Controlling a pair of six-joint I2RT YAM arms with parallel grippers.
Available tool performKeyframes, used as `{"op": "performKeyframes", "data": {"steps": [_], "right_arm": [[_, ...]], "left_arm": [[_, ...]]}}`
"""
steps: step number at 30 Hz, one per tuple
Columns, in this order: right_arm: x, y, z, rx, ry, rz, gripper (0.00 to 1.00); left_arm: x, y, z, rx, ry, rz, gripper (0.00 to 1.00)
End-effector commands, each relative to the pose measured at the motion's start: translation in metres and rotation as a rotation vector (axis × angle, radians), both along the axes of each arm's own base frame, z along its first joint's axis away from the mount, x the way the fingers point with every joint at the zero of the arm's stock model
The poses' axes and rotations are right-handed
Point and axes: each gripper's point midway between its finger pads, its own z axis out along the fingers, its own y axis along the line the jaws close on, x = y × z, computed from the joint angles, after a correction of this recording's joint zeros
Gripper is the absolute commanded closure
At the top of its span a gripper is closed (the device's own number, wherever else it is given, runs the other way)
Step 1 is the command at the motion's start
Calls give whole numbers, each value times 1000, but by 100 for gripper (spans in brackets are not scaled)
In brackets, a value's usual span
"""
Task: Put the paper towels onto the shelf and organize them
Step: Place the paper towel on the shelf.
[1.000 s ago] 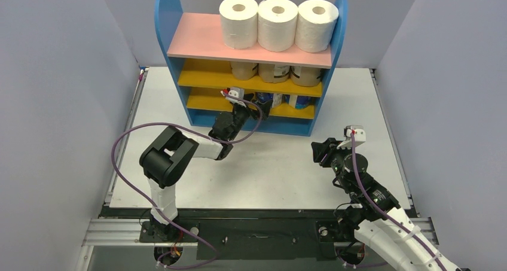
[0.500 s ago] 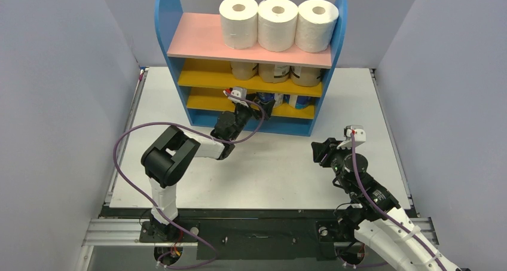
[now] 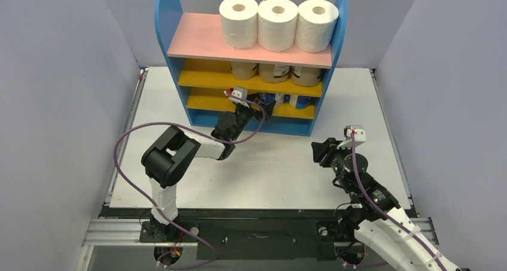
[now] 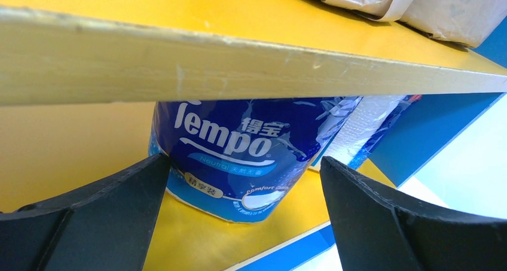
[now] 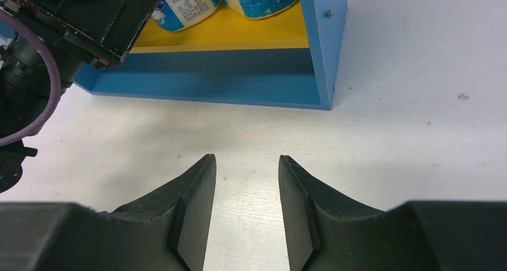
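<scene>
The shelf [image 3: 197,39] stands at the back of the table. Three white paper towels [image 3: 278,24] sit on its pink top board, tan-wrapped ones [image 3: 275,72] on the upper yellow board, and blue-and-white ones [image 3: 299,100] on the lower yellow board. My left gripper [image 3: 265,107] reaches into that lower level and is open. A blue printed roll [image 4: 239,139] stands upright just ahead of it, between the spread fingers; the left fingertip [image 4: 156,163] is at its edge and the right one is apart. A second blue roll [image 4: 362,130] stands behind it. My right gripper [image 3: 317,151] hovers over bare table, narrowly open and empty.
The right wrist view shows the shelf's blue base [image 5: 239,79] and right side panel [image 5: 326,43], with the left arm's finger [image 5: 89,17] at the upper left. Grey walls enclose the white table [image 3: 359,103] on three sides.
The left gripper has edged slightly further in toward the lower shelf board, still open. The right arm has not moved.
</scene>
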Motion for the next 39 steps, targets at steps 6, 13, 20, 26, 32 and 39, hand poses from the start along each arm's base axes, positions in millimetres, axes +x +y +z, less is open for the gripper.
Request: {"op": "performKeyframes", "data": {"steps": [6,13,20,26,32,39], "right_arm": [[4,-3,0,-6,-13,-23,61],[3,-5,1,-1,-16,-33,61],[2,-7,5,12,-21,-43,60],[2,-6,7,20,-23,-40,59],[1,-6,8,30,-21,-41,54],[3,-6,19,130,7,-93,41]], "left_arm": [[-2,-4,13,-31,-23,-6,4],[-5,1,16,-45,-8,-3,4],[-11,7,31,-52,-7,-1,4],[-18,17,37,-77,4,18,4],[-25,28,34,-81,37,45,4],[-38,35,25,-56,139,136,4]]}}
